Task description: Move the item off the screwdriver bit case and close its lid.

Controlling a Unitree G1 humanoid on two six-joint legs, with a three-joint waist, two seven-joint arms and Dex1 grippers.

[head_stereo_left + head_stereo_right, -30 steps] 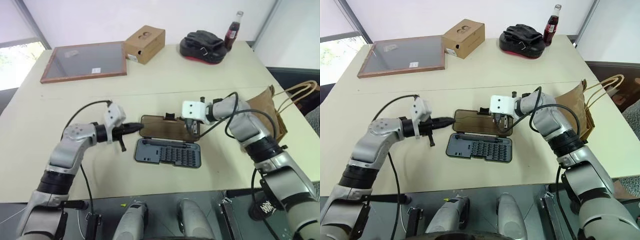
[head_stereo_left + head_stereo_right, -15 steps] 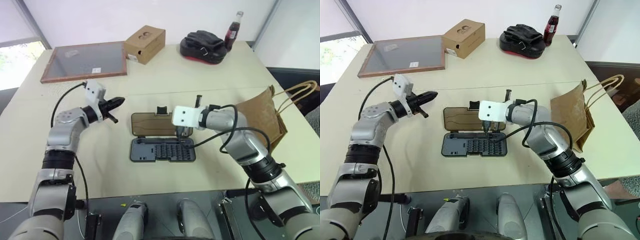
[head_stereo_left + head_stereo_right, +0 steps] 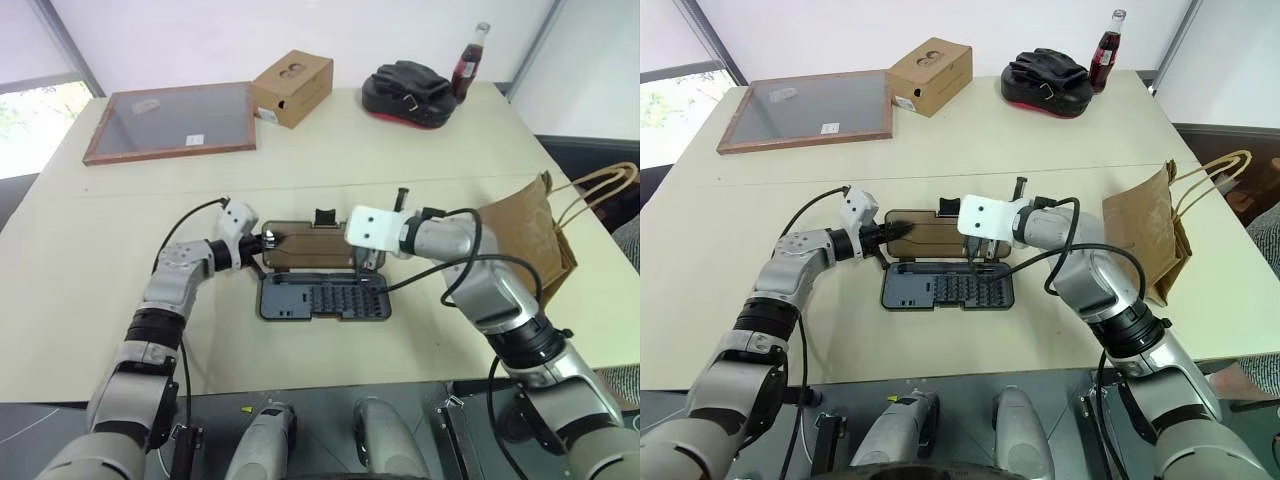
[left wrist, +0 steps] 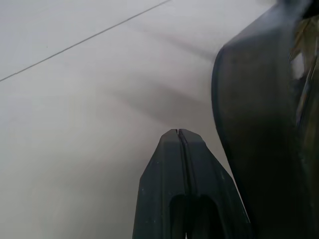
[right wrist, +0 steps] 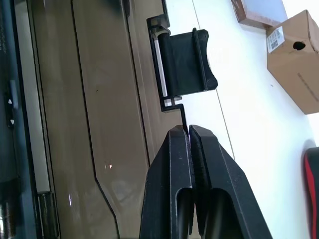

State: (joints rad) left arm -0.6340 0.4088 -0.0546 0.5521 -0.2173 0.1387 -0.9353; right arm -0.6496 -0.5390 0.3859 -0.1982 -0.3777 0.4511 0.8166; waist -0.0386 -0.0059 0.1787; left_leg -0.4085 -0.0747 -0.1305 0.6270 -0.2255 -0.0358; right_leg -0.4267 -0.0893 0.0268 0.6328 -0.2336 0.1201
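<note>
At the far left of the desk (image 3: pixel 90 260) we see a wood-framed grey board (image 3: pixel 170 122) lying flat, with a small white sticker on it whose print we cannot read. Just right of it stands a brown cardboard box (image 3: pixel 292 87) with a white label on its side, also too small to read.

Nearer to us, our left gripper (image 3: pixel 268 240) reaches in at the left end of the open lid (image 3: pixel 305 246); in its wrist view its fingers (image 4: pixel 169 169) are pressed together with nothing between them. We cannot tell whether it touches the lid.

The screwdriver bit case (image 3: pixel 322 296) lies open near the middle of the desk, its tray of bits toward us and the smoky-brown lid laid flat behind it, the black latch (image 3: pixel 324 217) at the lid's far edge.

Our right gripper (image 5: pixel 188 130) hangs over the lid close to the latch; its fingers look very nearly together and grip nothing.

Farther back sit a black-and-red padded object (image 3: pixel 406 92) and a dark bottle with a red label (image 3: pixel 464 62); the label's writing is unreadable.

At the right edge, the paper bag (image 3: pixel 525 238) rests on the desk, well apart from the case, its handles pointing off the desk.
</note>
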